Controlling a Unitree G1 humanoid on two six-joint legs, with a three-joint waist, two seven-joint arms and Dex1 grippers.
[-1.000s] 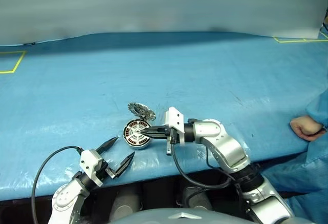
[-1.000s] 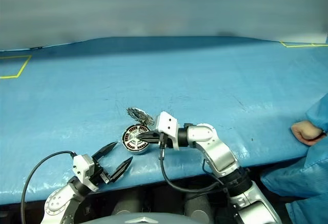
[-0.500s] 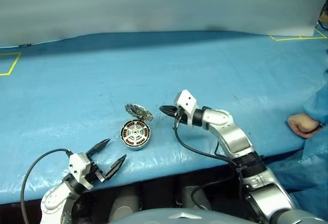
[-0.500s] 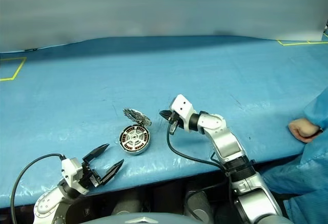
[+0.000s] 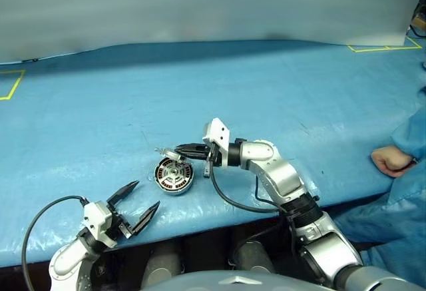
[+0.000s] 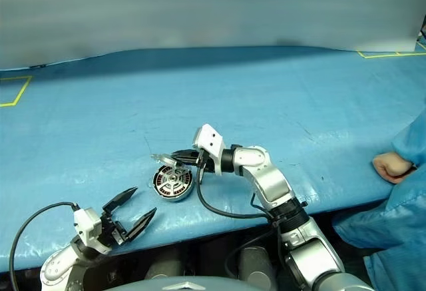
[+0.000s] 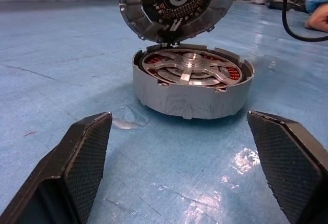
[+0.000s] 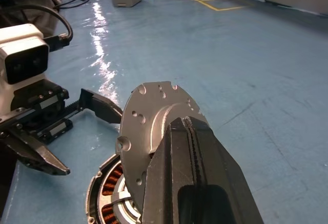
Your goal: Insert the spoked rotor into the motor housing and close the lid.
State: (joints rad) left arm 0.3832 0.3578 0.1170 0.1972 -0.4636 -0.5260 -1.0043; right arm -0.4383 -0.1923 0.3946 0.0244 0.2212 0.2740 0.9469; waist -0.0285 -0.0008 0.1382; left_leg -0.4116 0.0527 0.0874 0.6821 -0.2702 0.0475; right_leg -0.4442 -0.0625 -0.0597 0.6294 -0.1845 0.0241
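The two head views looked forward and down from above over the blue-covered counter, sharing the round grey metal motor housing at lower centre. The left wrist camera sat low and near, facing that housing level. The right wrist camera looked from close behind the round silver-grey metal lid, toward the left gripper.

Bright, even light; glare streaks the blue table.

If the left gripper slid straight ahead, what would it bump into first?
Most likely the motor housing: it sits dead ahead between the open left gripper fingers, with bare blue table in between.
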